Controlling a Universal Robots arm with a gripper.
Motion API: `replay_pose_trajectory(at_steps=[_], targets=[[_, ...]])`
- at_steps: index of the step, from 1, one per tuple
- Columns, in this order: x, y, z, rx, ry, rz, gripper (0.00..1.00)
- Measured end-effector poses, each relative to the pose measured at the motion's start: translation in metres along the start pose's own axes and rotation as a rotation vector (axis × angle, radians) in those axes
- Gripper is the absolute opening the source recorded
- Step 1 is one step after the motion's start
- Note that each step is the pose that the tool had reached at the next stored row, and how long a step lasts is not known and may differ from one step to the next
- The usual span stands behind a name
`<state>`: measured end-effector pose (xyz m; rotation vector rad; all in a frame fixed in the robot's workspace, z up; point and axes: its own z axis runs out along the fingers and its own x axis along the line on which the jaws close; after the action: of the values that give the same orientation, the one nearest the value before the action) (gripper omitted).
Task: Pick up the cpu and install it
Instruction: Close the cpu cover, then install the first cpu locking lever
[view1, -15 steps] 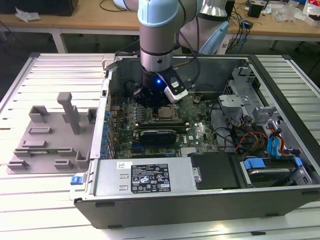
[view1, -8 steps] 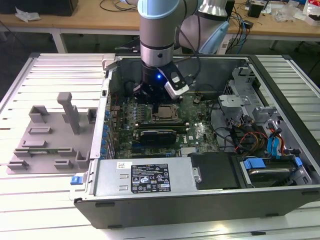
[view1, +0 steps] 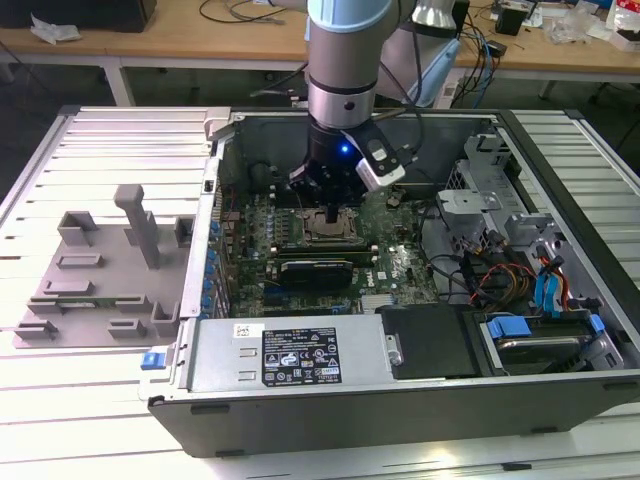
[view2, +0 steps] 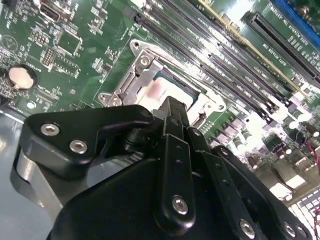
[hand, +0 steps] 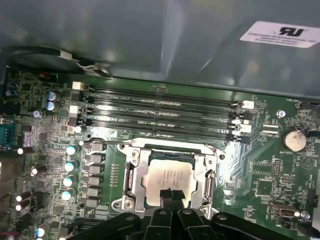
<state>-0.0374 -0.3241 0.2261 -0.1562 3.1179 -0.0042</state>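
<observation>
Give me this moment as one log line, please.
gripper: low over socket | fingers: shut, tips over cpu | cpu: lying flat in socket

1 cpu (hand: 167, 175), 1 gripper (hand: 169, 193), 4 RAM slots (hand: 160, 103) (side by side), 1 coin batt. (hand: 293, 139).

The gripper (hand: 170, 194) hides one edge of the cpu (hand: 167, 175). The arm (view1: 345, 50) is cut off by the exterior view's top edge.

I can read nothing for certain. A black label sticker (view1: 301, 356) with white print sits on the metal cover (view1: 220, 350); a white sticker (hand: 280, 34), perhaps a certification mark, on the case wall (hand: 150, 40); faint marks on the cpu (hand: 167, 172).
</observation>
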Motion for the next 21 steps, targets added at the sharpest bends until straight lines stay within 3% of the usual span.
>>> replay_pose_trajectory(at_steps=[1, 3, 21], targets=[[0.0, 0.0, -0.002, 0.0, 0.0, 0.0, 0.11], [-0.0003, 0.0, -0.0119, 0.0002, 0.0, 0.0, 0.11], [-0.0004, 0.0001, -0.0163, 0.0, -0.0001, 0.0, 0.11]])
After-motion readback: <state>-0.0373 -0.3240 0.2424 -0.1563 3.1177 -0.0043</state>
